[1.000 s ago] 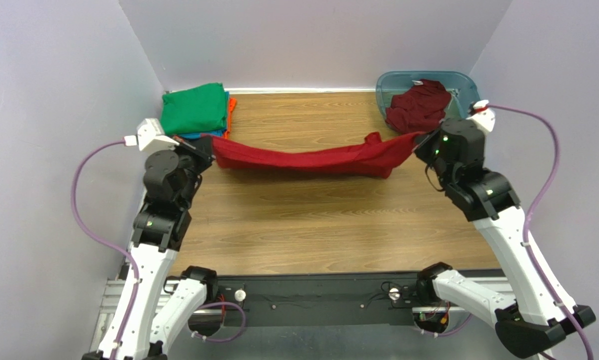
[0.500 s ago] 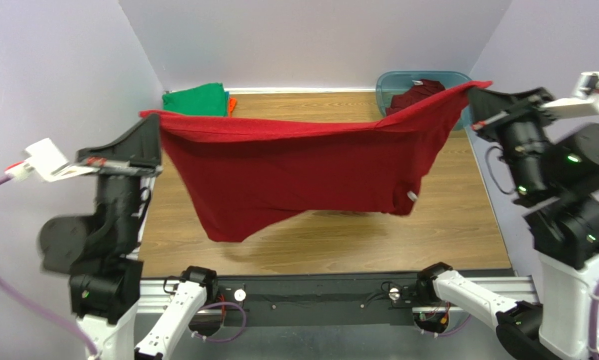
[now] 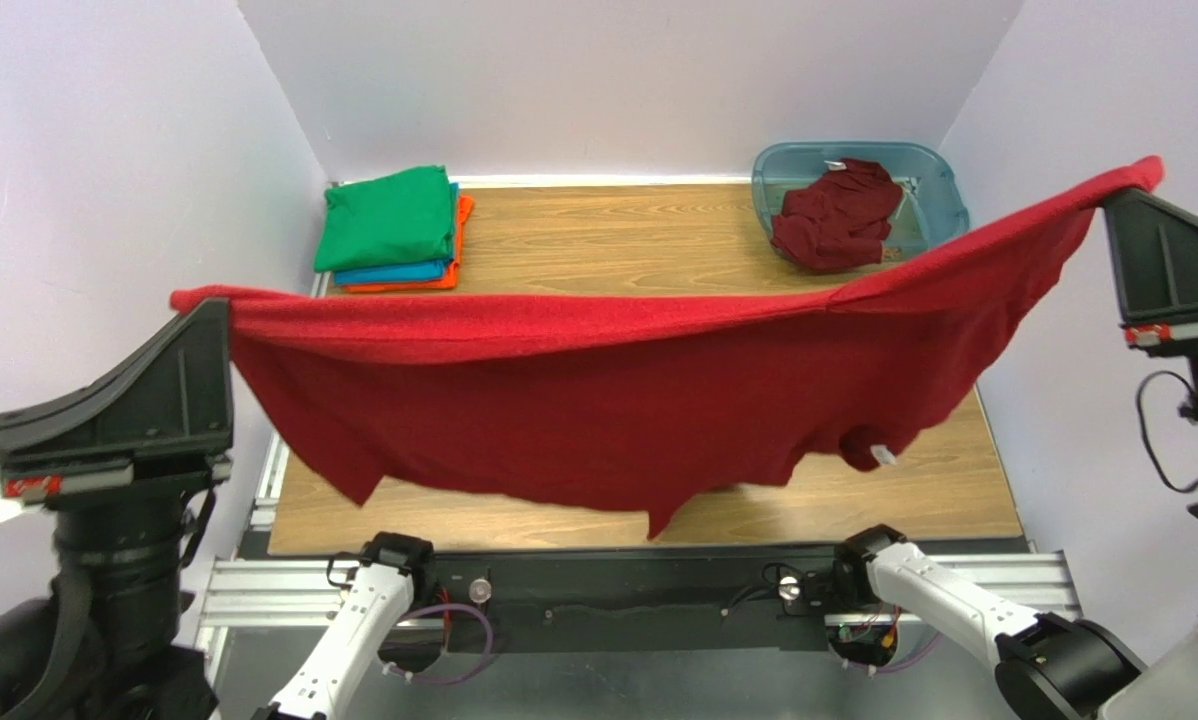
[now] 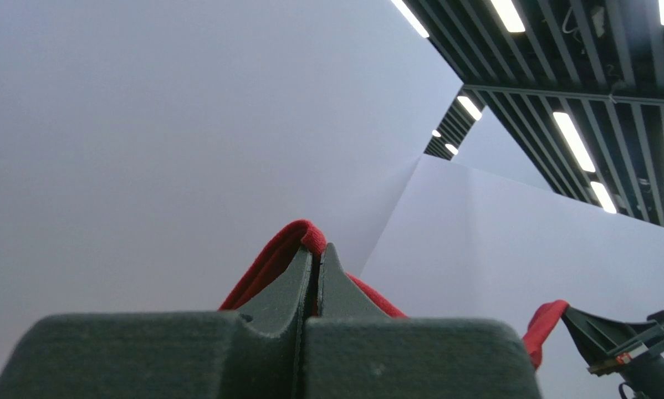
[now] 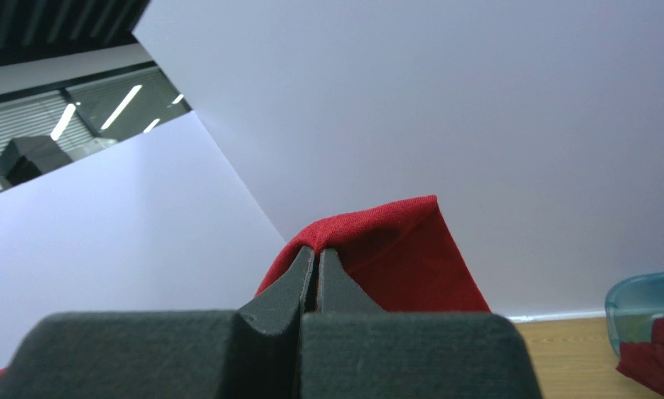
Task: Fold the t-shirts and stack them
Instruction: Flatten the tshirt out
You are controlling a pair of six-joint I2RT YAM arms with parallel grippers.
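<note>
Both grippers are pressed together on cloth: the left gripper (image 3: pixel 218 309) pinches one top corner of the red shirt (image 3: pixel 620 405) at the frame's left middle, and the right gripper (image 3: pixel 1119 198) pinches the other corner at the upper right. Much of each arm is cut off by the frame edges. The hanging shirt hides the middle and near part of the table (image 3: pixel 620 240). The wrist views show the closed fingers, a fold of red cloth over their tips, and the walls behind. The shirt's top edge runs taut between the grippers, sagging slightly in the middle. Its lower edge hangs uneven, with a small white label (image 3: pixel 879 452) near the lower right. Bare wood lies open at the back, between the folded pile at upper left and the tub (image 3: pixel 933 177) at upper right. In the pile, the green shirt (image 3: pixel 387 218) lies on the blue shirt (image 3: pixel 398 276), over the orange shirt (image 3: pixel 464 222). The dark red shirt (image 3: pixel 838 210) lies crumpled in the tub.
</note>
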